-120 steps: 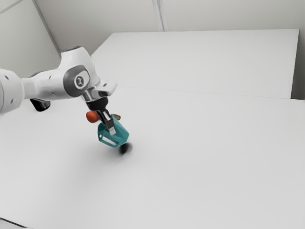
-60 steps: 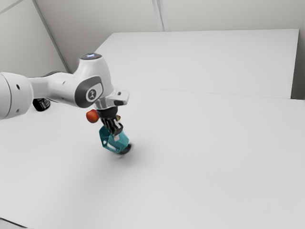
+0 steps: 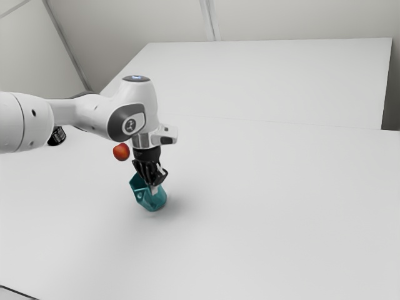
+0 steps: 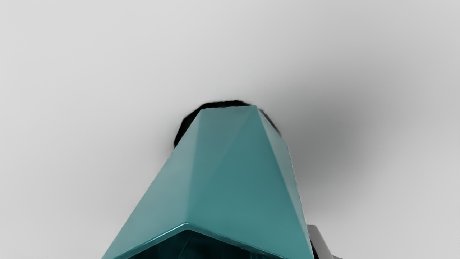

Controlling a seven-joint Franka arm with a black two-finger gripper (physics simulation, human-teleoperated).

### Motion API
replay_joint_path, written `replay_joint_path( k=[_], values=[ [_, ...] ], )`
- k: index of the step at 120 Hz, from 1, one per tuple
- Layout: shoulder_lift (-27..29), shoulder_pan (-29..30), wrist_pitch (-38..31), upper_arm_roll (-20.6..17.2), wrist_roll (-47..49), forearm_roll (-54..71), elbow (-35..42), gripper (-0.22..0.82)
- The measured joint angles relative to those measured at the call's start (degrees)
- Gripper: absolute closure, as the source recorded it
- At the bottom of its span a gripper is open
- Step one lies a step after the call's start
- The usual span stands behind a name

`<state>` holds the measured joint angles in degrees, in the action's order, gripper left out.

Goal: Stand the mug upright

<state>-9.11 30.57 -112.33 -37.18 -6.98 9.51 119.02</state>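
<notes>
The teal faceted mug (image 3: pixel 152 197) leans in the exterior view, its mouth toward the upper left and its base low at the lower right, close to the table. My gripper (image 3: pixel 154 187) is shut on the mug near its rim. Seen from the wrist, the mug (image 4: pixel 230 172) extends away from my hand, base farthest and dark mouth nearest. One of the fingertips (image 4: pixel 319 241) shows beside its wall; the other is hidden. Whether the base touches the table cannot be told.
A red-orange round object (image 3: pixel 121 152) lies beside the hand, toward the exterior view's left. A black object (image 3: pixel 56 136) sits farther back, under the arm. The white table (image 3: pixel 281 206) extends toward the exterior view's right.
My hand has moved toward the exterior view's right and down, turning as it went. The held mug came along, lower and less tilted. A small brownish object behind is now hidden.
</notes>
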Motion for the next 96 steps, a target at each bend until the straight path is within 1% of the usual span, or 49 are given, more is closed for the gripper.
replay_joint_path(
  k=[22,36,51,69,80,96],
  values=[
    [0.02,-0.20,0.10,0.01,2.30,0.12,0.01,0.55],
    [0.47,-0.71,0.00,0.01,3.43,0.13,0.01,0.44],
    [2.60,-0.64,-0.31,-0.24,4.41,0.03,-0.03,0.35],
    [7.28,-0.54,-0.37,-0.42,5.22,-0.46,-1.23,0.28],
    [10.35,-0.14,0.29,-0.66,5.66,-0.85,-2.05,0.19],
    [10.75,-0.45,3.49,-1.39,6.21,-2.11,-8.50,0.10]
  ],
)
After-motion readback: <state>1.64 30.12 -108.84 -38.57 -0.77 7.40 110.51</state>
